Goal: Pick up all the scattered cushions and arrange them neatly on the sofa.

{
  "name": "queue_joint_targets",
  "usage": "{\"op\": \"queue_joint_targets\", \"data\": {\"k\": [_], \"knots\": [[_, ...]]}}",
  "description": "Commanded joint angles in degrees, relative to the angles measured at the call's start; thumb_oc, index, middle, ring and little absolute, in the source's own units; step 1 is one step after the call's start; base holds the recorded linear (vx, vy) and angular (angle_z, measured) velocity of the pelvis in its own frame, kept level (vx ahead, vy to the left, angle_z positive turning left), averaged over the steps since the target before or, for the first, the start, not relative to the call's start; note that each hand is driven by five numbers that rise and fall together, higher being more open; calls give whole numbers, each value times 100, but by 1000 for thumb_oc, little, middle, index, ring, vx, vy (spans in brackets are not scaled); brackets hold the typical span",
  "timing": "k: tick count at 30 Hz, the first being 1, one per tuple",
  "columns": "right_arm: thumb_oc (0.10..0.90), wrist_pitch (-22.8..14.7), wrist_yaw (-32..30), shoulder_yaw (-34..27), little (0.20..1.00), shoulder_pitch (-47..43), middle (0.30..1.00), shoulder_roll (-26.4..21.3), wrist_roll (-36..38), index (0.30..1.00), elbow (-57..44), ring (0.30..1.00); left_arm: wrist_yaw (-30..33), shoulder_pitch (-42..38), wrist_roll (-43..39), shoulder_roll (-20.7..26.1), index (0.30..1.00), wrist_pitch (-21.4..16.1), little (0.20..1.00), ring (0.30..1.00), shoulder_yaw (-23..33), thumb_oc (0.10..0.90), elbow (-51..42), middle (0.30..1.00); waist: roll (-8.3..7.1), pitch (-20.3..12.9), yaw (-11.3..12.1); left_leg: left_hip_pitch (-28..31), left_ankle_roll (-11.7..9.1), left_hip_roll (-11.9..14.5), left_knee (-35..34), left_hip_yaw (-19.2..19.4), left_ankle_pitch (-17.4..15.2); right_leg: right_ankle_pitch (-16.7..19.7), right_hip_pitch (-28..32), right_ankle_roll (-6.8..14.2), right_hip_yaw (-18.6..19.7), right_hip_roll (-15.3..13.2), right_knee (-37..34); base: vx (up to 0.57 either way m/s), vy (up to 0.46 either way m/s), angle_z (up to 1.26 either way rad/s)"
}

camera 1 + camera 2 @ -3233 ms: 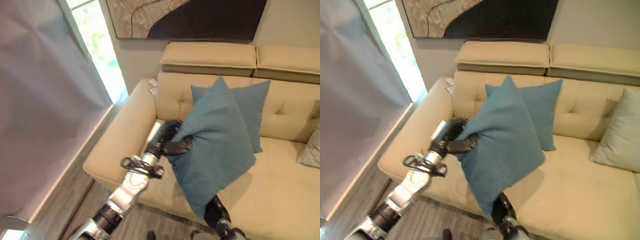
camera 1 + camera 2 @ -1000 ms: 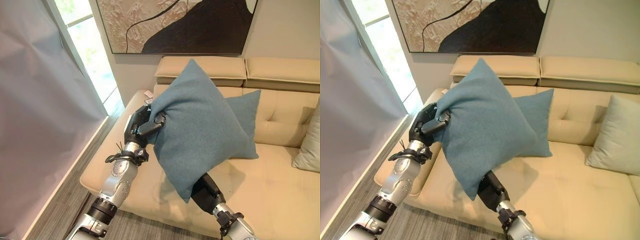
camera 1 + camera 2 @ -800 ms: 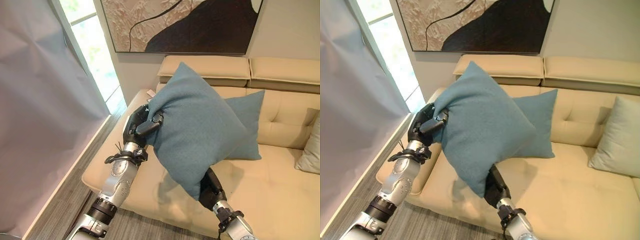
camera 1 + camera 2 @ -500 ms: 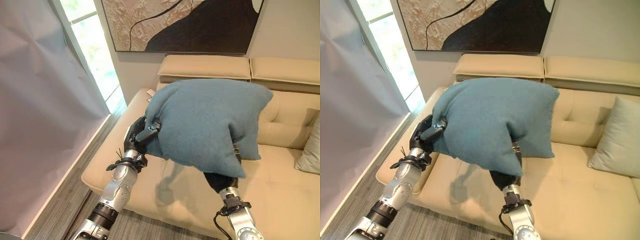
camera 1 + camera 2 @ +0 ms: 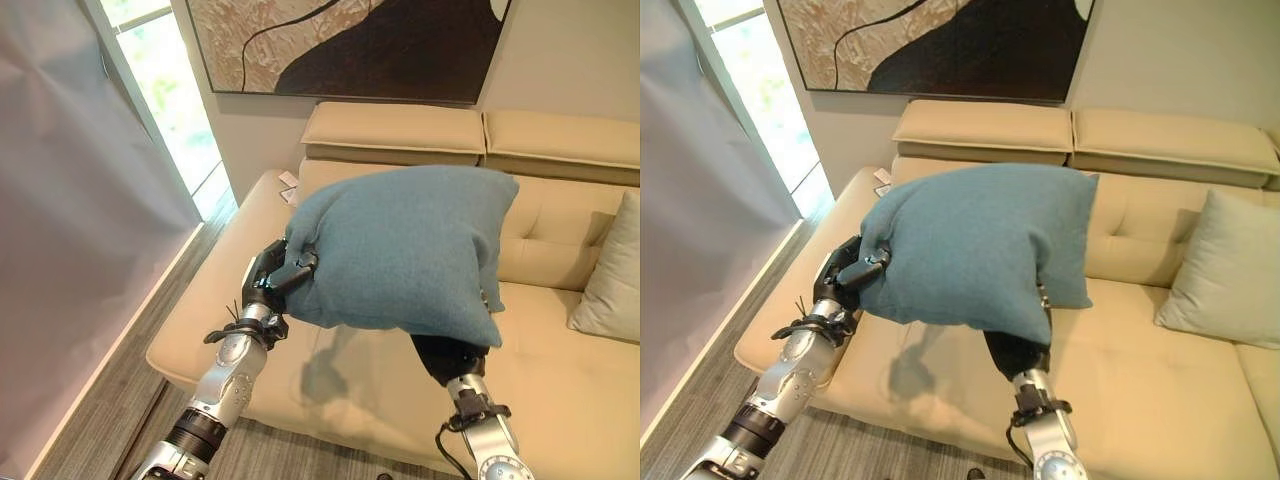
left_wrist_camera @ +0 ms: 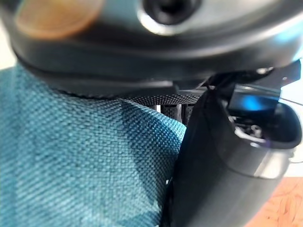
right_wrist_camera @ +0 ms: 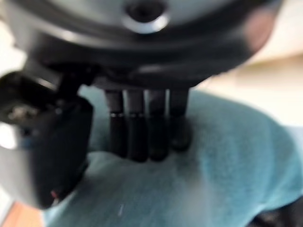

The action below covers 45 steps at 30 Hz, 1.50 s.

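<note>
Here the left hand pinches the teal cushion at its corner; the right hand grips its underside.

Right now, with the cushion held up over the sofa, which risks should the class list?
1. The teal cushion hangs between the left hand, pinching one corner, and the right hand beneath; it might sag or slip.
2. It hides the second teal cushion behind, so setting it down could knock that one over.
</note>
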Motion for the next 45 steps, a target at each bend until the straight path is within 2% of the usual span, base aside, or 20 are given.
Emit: {"op": "queue_joint_targets", "data": {"k": [1, 5, 10, 19, 24, 28, 34, 39, 45], "knots": [[800, 227, 668, 303, 900, -687, 900, -131, -365, 900, -660, 900, -879, -1026, 749, -467, 300, -714, 300, 300, -700, 400, -724, 300, 149, -705, 41, -56, 60, -183, 320, 339, -660, -503, -560, 110, -58, 313, 795, 6, 10, -5], [800, 412, 802, 365, 900, -529, 900, -165, -204, 900, -580, 900, -894, -1045, 1346, -354, 300, -701, 300, 300, -706, 400, -627, 300, 112, -716, 45, -71, 52, -169, 318, 347, -663, -503, -573, 119, -64, 314, 790, 4, 3, -6], [800, 412, 900, 358, 900, -628, 900, -130, -25, 900, -759, 900, -959, -892, 1860, -251, 300, -688, 300, 300, -746, 400, -439, 300, 91, -739, 91, -58, 54, -166, 310, 366, -677, -505, -570, 115, -41, 325, 760, 21, 5, -7], [800, 222, 1099, 341, 900, -917, 900, 67, 221, 900, -1220, 900, -1171, -523, 1849, -220, 300, -629, 300, 300, -727, 400, -386, 300, 72, -786, 181, -22, 61, -164, 282, 313, -692, -520, -495, 94, -69, 324, 705, 7, 0, 0], [800, 255, 1192, 231, 900, -891, 900, -174, 155, 900, -1681, 900, -1253, -429, 2045, -80, 300, -620, 300, 300, -612, 400, -343, 300, 57, -801, 196, -12, 52, -159, 283, 280, -699, -551, -466, 75, -107, 335, 704, 4, 0, 1], [800, 226, 958, -138, 900, -521, 900, -345, -73, 900, -1426, 900, -1291, -280, 2117, 39, 300, -605, 300, 300, -477, 400, -317, 300, 47, -812, 143, 7, 41, -148, 278, 278, -712, -561, -464, 81, -114, 338, 726, 0, 0, 0], [800, 189, 790, -493, 900, -349, 900, -164, -9, 900, -1113, 900, -1388, -89, 1924, 94, 300, -568, 300, 300, -376, 400, -450, 300, 64, -813, 104, 22, 46, -136, 281, 287, -720, -569, -468, 76, -106, 359, 742, 3, -4, -1], [800, 49, 754, -558, 900, -418, 900, 83, 244, 900, -1319, 900, -1455, 46, 1938, 115, 300, -540, 300, 300, -348, 400, -473, 300, 107, -824, 106, 36, 50, -140, 287, 297, -733, -577, -462, 65, -103, 367, 738, 3, -3, -1], [800, 40, 773, -553, 900, -400, 900, 46, 356, 900, -1649, 900, -1492, 183, 1904, 148, 300, -520, 300, 300, -277, 400, -402, 300, 128, -825, 115, 30, 48, -144, 310, 296, -743, -585, -461, 57, -116, 370, 755, 0, 0, 0]]}}
